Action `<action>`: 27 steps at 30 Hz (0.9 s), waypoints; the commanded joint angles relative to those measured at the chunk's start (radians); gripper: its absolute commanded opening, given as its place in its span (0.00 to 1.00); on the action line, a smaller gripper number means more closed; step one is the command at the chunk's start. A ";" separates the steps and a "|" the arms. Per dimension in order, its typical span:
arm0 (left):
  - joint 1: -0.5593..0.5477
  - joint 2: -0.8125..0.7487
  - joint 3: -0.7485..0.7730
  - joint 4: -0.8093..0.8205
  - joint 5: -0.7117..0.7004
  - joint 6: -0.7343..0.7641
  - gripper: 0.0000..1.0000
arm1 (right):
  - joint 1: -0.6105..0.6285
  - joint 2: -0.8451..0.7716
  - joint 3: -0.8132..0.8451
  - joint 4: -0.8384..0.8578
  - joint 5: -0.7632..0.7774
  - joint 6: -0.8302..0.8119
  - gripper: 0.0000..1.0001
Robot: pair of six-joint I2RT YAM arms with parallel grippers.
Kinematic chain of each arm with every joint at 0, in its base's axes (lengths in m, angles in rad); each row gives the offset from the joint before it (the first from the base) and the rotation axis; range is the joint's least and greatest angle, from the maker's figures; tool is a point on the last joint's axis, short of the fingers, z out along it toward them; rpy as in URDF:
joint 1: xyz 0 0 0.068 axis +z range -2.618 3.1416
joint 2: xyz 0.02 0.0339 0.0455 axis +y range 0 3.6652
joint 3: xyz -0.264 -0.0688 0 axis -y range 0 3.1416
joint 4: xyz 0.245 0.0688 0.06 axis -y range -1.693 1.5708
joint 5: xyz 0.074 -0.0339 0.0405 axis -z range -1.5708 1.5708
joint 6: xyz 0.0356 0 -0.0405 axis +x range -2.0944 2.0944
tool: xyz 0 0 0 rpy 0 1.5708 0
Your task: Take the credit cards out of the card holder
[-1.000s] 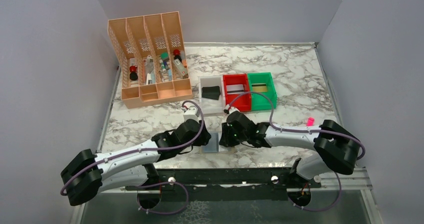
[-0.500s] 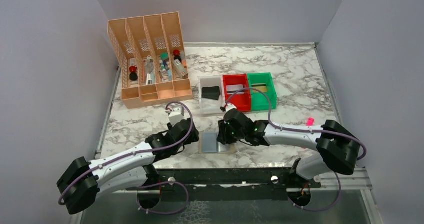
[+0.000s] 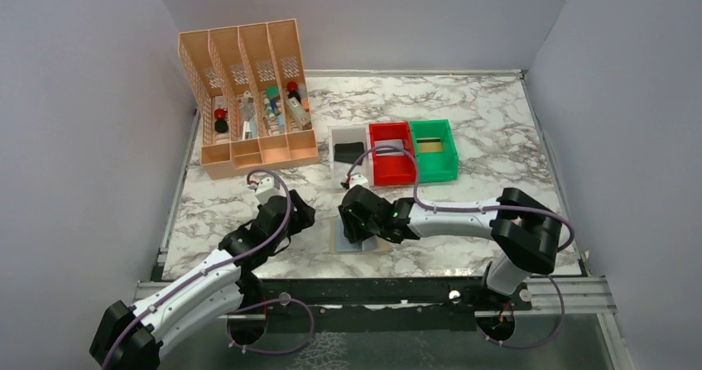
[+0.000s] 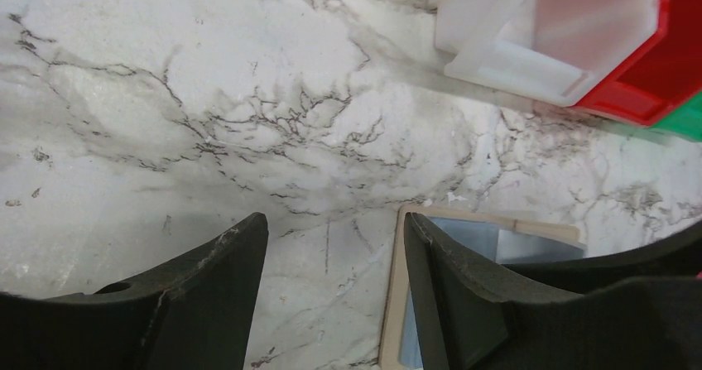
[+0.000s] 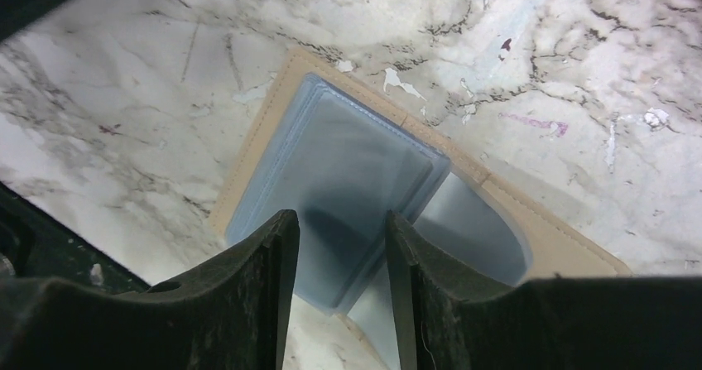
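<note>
The right tool [image 5: 338,229] is spread, its fingers poised over the open card holder [image 5: 348,138], the blue-grey pockets showing in the gap; whether they touch it I cannot tell. The left tool [image 4: 335,229] is spread too, empty, over bare surface [image 4: 207,97] just left of the card holder. The card holder lies flat, lining up. Beyond it stands a white bin [image 3: 348,136] with a black card [image 3: 349,150] inside.
</note>
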 commanded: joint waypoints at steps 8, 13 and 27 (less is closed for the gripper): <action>0.007 -0.133 -0.037 -0.038 0.023 0.005 0.65 | 0.064 0.171 0.042 -0.120 0.233 0.019 0.33; 0.007 -0.108 -0.036 -0.011 0.043 0.009 0.65 | 0.064 0.155 0.027 -0.119 0.266 0.026 0.16; 0.007 -0.028 -0.032 0.168 0.277 0.088 0.66 | 0.049 -0.068 -0.092 0.109 0.089 0.051 0.01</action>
